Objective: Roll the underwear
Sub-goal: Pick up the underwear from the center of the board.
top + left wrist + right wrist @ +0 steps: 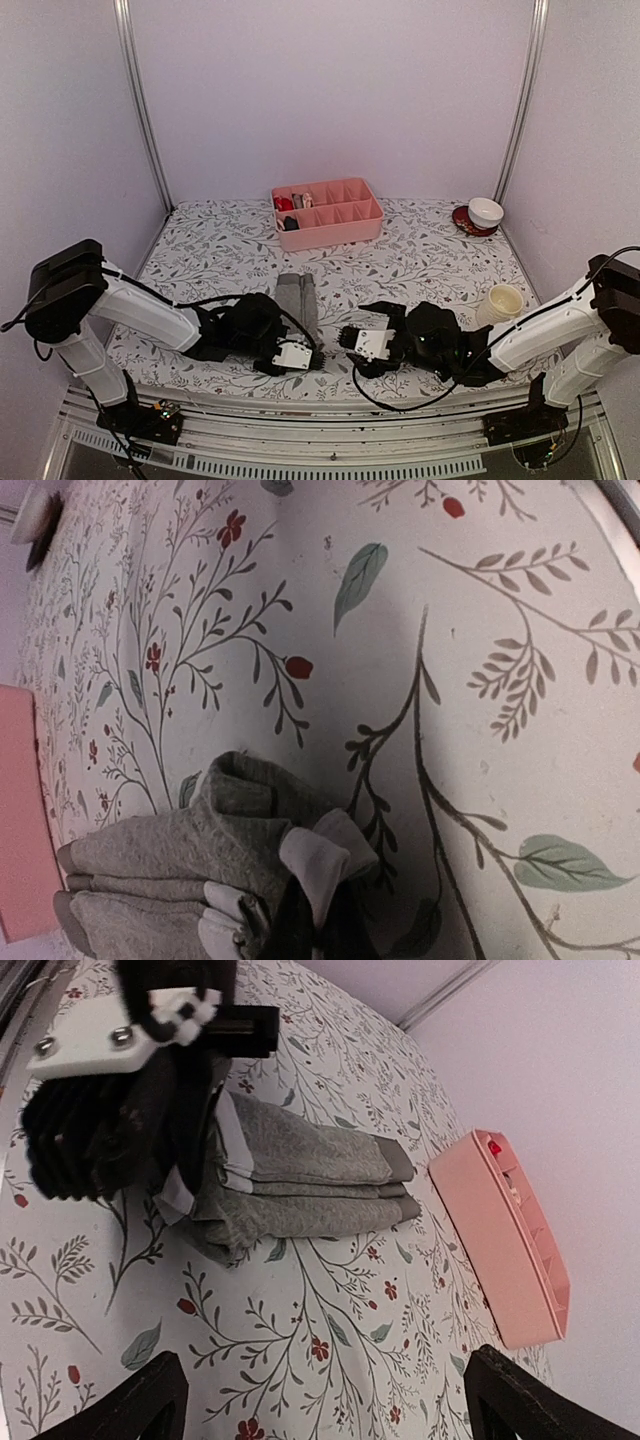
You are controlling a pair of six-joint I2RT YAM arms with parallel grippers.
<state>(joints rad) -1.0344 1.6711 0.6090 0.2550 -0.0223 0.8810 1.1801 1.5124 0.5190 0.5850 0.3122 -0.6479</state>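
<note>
At the near middle of the table (430,265), found folded grey underwear (297,298) lying lengthwise away from the arms toward the pink tray (372,212). Noted left hand (320,925) pinching its near waistband end; right hand (347,348) spread wide, empty, just beside. Judged: roll from gripped end, away along that length.

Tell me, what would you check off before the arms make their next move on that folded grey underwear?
1. Left gripper shut on the near end of the underwear: ok.
2. Every folded layer caught in that grip: cannot tell.
3. Right gripper open and empty, beside the left one: ok.
4. Cloth folded into a narrow strip, ready for rolling: ok.
5. Gap between the strip's far end and the pink tray: ok.
</note>
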